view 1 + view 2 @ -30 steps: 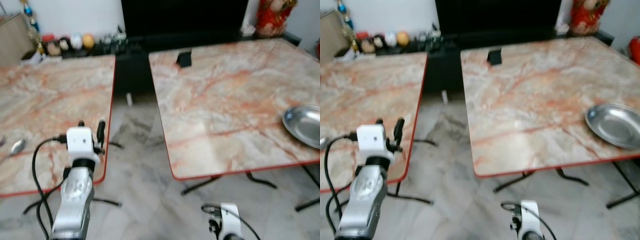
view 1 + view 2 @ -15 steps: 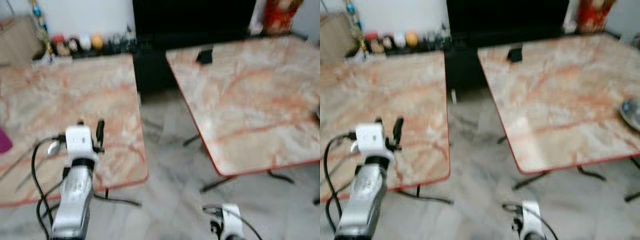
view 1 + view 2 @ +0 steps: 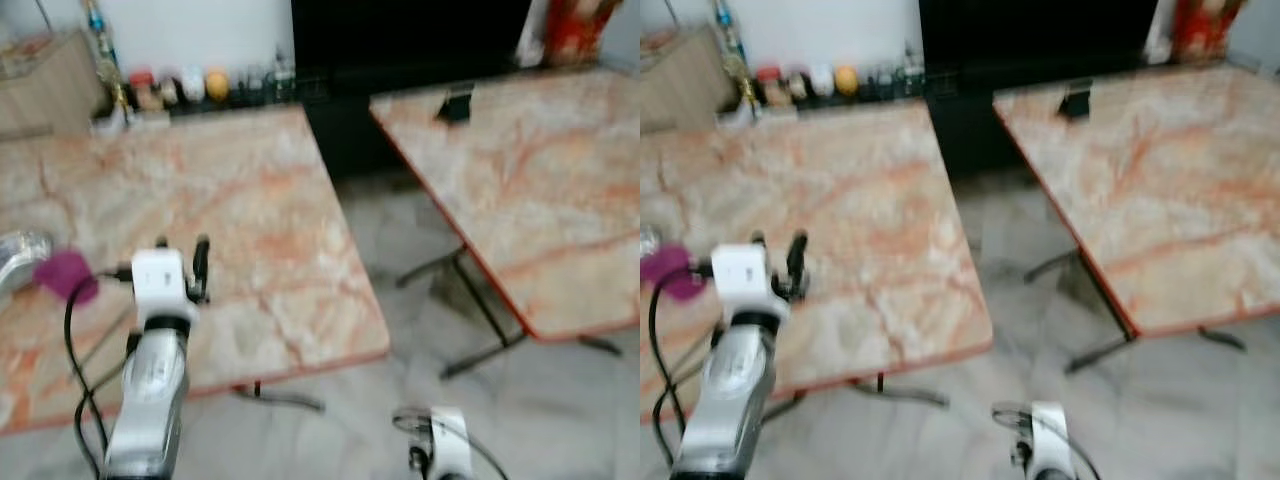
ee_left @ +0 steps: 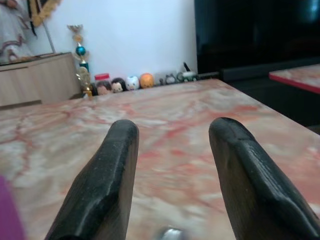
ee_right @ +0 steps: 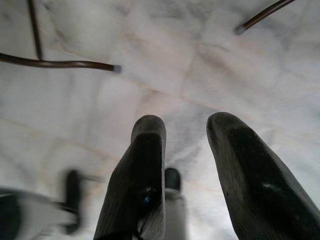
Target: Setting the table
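A blurred purple cup (image 3: pixel 66 274) sits near the left edge of the marble surface (image 3: pixel 250 190), no writing legible anywhere, the left end effector (image 3: pixel 180 250) raised over it, fingers parted and empty, while the right end effector (image 5: pixel 185 150) hangs open above the floor (image 5: pixel 165 65).

Two marble-top surfaces, left (image 3: pixel 200 190) and right (image 3: pixel 540 190), red-edged, on grey marble floor (image 3: pixel 400 400); white wall (image 3: pixel 190 35), black cabinet (image 3: pixel 400 40), wooden sideboard (image 3: pixel 45 85) with small ornaments (image 3: pixel 180 88) beside.
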### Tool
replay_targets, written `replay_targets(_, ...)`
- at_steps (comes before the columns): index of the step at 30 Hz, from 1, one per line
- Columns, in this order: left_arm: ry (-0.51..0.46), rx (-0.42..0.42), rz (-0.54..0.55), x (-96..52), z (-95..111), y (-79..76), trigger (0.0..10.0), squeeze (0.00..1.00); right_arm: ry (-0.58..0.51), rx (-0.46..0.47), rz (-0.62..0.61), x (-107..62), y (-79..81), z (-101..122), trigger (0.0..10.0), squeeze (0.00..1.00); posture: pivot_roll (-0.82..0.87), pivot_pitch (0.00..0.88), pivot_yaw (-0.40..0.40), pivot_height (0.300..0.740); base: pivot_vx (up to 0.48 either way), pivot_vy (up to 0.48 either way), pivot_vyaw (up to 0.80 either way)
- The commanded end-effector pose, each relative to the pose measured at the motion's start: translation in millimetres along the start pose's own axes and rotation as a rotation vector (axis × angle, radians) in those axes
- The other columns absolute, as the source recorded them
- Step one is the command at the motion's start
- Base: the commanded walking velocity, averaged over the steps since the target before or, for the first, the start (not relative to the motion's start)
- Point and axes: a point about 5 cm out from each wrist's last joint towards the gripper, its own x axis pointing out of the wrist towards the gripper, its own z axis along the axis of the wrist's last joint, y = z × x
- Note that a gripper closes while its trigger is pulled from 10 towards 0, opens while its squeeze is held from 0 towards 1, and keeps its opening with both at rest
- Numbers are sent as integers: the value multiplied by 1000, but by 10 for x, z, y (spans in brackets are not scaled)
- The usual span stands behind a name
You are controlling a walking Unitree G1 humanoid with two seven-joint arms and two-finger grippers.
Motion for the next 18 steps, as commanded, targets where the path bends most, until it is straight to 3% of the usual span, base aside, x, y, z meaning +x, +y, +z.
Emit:
replay_targets(1, 3, 17, 37, -17, -13, 114, 10000, 0, -20, 6, 13, -1, 1, 20, 10000, 0, -32, 0, 19, 740, 0, 412, 800)
replay_targets(3, 2, 17, 40, -16, -12, 115, 10000, 0, -20, 7, 9, -3, -19, 21, 10000, 0, -31, 0, 18, 740, 0, 412, 800)
replay_targets(18, 1, 16, 61, -9, -9, 150, 10000, 0, -22, 9, 13, 18, 56, 67, 10000, 0, -26, 0, 13, 740, 0, 411, 0)
